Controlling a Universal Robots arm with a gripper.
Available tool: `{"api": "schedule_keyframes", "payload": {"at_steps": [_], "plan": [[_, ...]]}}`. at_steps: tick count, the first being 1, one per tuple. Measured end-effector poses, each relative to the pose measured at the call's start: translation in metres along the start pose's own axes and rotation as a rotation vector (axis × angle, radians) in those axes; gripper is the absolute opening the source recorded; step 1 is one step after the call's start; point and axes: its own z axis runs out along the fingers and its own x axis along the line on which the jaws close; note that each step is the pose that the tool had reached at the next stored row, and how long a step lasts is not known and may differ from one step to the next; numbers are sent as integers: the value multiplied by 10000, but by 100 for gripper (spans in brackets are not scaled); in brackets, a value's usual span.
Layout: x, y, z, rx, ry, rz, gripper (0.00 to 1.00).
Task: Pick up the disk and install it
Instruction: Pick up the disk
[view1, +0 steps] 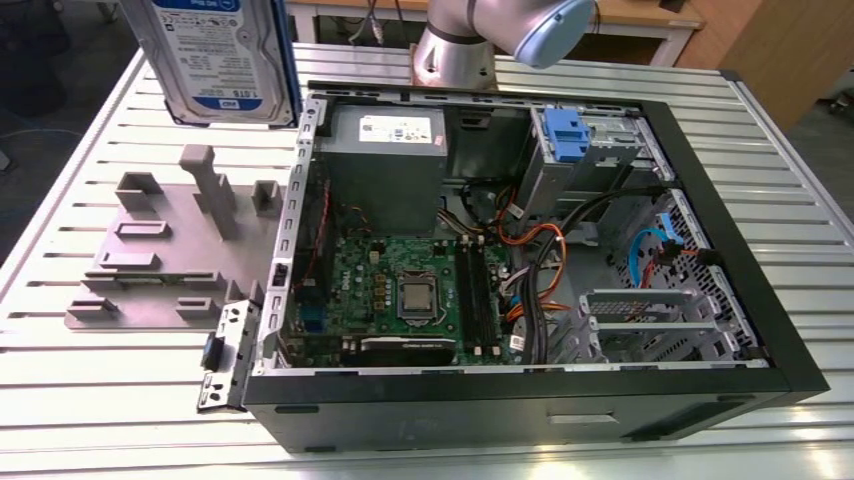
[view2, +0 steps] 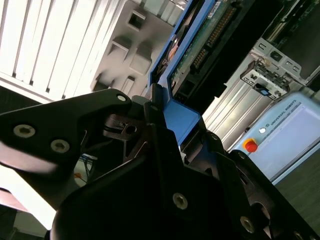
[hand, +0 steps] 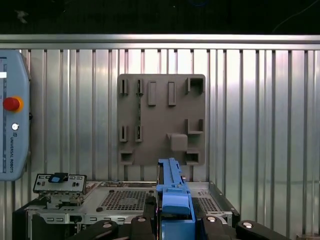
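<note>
1. My black claw (hand: 175, 222) is clamped on the blue end tab (hand: 175, 202) of the flat silver hard disk with blue carrier rails (view1: 227, 60).
2. In the exterior view the disk hangs in the air at eleven o'clock from the open black computer case (view1: 534, 400).
3. I judge it stiff, fairly heavy and shock-sensitive. The plastic rails are the place to hold it, not the green circuit board (view2: 197, 45).

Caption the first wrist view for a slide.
Claw holds the disk edge-on above the grey fixture plate, slatted table and computer case.

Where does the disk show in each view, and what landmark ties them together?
Exterior view: disk, label facing, high at the exterior view's left.
Second wrist view: edge-on, clamped in the gripper.
First wrist view: blue edge before the grey slotted plate.
Shared landmark: that plate.
</note>
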Motion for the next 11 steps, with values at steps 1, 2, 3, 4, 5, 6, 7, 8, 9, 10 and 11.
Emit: {"api": "schedule_keyframes", "payload": {"at_steps": [1,2,3,4,5,6,7,8,9,10,11], "plan": [[0,-11,0,-1,0,0,36],[-1,-19,0,0,0,1,36],[-1,-25,0,0,0,1,36],[-1,-29,0,0,0,1,36],[-1,-32,1,0,0,2,36],[0,-36,1,1,-1,2,36],[-1,-39,1,0,0,1,36],[-1,-43,1,-1,0,1,36],[-1,-47,1,0,0,1,36],[-1,-51,1,0,0,1,36],[-1,-53,1,0,0,1,36]]}}
